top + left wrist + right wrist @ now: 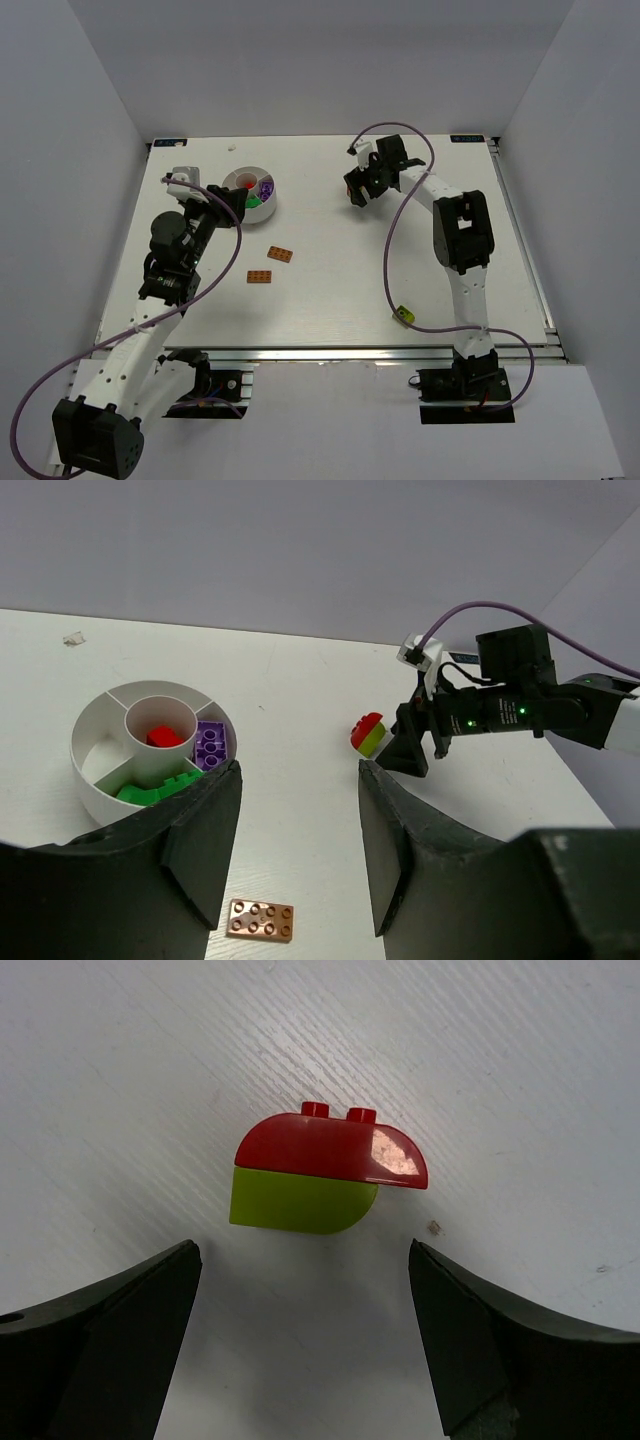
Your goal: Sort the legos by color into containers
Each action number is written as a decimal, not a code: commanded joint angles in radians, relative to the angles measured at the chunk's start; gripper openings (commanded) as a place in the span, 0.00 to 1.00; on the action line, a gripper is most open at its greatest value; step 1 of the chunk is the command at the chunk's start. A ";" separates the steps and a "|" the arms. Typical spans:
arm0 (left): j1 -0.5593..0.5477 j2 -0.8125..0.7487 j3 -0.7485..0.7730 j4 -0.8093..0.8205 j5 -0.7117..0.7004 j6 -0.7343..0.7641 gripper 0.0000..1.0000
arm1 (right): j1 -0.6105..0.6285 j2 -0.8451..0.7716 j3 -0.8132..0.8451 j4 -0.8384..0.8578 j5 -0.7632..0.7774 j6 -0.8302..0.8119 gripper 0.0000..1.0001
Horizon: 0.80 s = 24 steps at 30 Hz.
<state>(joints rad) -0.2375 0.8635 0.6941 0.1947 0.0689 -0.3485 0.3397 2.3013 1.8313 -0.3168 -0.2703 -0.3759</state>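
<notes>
- Dish [88,780] stands far left on the table [330,300], with bricks [210,748] in its compartments.
- Plate [281,254] lies before the dish, second plate [260,277] just nearer.
- Stacked piece [320,1175] lies right of the dish.
- Small block [403,314] lies front right.

The round white dish [250,192] is sitting toward the far-left corner of the counter [330,295], holding a red brick [165,737] in its centre cup, with a purple brick [211,747] and green pieces [150,790] in adjoining outer compartments. One flat orange plate [281,254] and a second orange plate [260,277] are lying studs-up left of the middle, near each other but apart. A red-over-lime piece [320,1175] is resting further right, toward the far edge. A lime-green block [403,313] is lying by the near edge.
</notes>
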 commanded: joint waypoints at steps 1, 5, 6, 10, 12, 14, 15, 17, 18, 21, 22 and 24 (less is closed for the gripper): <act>0.004 0.005 0.018 0.005 0.020 0.002 0.60 | -0.004 0.003 0.054 -0.004 -0.024 -0.023 0.89; 0.004 0.008 0.019 0.005 0.023 0.003 0.60 | -0.004 0.021 0.069 0.007 -0.046 -0.024 0.88; 0.004 0.008 0.019 0.005 0.022 0.003 0.60 | -0.004 0.024 0.074 0.008 -0.050 -0.023 0.88; 0.004 0.011 0.019 0.005 0.022 0.003 0.60 | -0.002 0.055 0.100 0.015 -0.069 0.000 0.86; 0.003 0.012 0.019 0.005 0.023 0.003 0.60 | -0.001 0.073 0.121 0.012 -0.069 0.005 0.85; 0.004 0.012 0.019 0.005 0.025 0.003 0.60 | -0.001 0.083 0.132 0.012 -0.066 0.011 0.84; 0.003 0.012 0.019 0.005 0.026 0.003 0.60 | -0.001 0.090 0.140 0.010 -0.066 0.012 0.84; 0.004 0.012 0.019 0.006 0.028 0.005 0.60 | -0.001 0.095 0.148 0.009 -0.058 0.014 0.83; 0.004 0.012 0.019 0.006 0.029 0.003 0.60 | -0.001 0.096 0.149 0.008 -0.055 0.015 0.83; 0.004 0.014 0.019 0.006 0.031 0.002 0.60 | 0.001 0.101 0.154 0.012 -0.046 0.014 0.82; 0.004 0.015 0.019 0.006 0.031 0.002 0.60 | 0.001 0.101 0.155 0.013 -0.047 0.011 0.81; 0.003 0.014 0.019 0.006 0.031 0.002 0.60 | 0.001 0.101 0.160 0.016 -0.049 0.003 0.80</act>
<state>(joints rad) -0.2375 0.8803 0.6945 0.1947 0.0875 -0.3485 0.3401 2.4004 1.9450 -0.3130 -0.3157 -0.3702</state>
